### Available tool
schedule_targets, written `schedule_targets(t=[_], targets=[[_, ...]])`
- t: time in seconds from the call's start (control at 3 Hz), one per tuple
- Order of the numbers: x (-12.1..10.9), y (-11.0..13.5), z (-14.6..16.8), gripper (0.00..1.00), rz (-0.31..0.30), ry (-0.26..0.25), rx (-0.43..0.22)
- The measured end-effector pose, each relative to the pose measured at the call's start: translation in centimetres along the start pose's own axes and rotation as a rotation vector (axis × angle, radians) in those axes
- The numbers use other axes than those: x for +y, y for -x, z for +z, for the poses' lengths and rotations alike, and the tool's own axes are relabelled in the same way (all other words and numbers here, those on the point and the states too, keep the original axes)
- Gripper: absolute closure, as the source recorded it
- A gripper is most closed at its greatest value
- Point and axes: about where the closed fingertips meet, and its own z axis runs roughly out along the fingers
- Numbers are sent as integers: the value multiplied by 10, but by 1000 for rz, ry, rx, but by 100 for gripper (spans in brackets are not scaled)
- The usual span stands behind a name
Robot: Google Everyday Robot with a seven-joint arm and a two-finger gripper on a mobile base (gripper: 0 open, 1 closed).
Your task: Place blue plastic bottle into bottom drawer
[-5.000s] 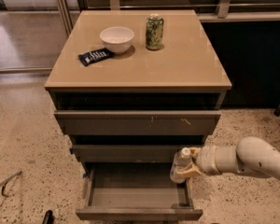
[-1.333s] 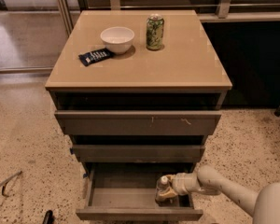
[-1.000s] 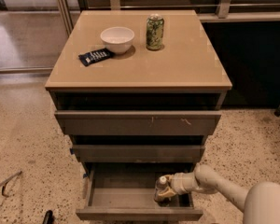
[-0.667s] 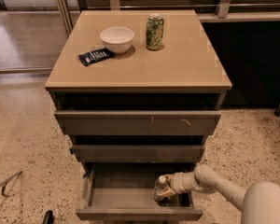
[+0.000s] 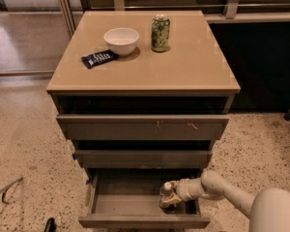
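Since five seconds back we see the gripper [image 5: 171, 200] and the blue plastic bottle [image 5: 166, 193] drop from outside the cabinet's right side into the bottom drawer [image 5: 144, 221]; over the last second almost nothing shifts. Jaws are opening around the bottle's lower body. One bottle, upright, white cap on top, in the drawer's right end; we cannot tell if it touches the drawer floor. One arm [image 5: 217, 190] runs off right of the jaws.

We count three drawers: the bottom one pulled out around the jaws, two more stacked above the jaws.

On the cabinet top [image 5: 193, 71], well above the jaws: one green can [image 5: 160, 33] nearly straight above, one white bowl [image 5: 121, 40] above-left, one dark packet [image 5: 99, 58] further left, just beside the bowl.
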Motion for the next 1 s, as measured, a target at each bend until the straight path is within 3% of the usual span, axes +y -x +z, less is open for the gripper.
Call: schedule_targets(t=[0.67,1.0], targets=[[0,0,0,11,0,0,0],[0,0,0,0,0,0,0]])
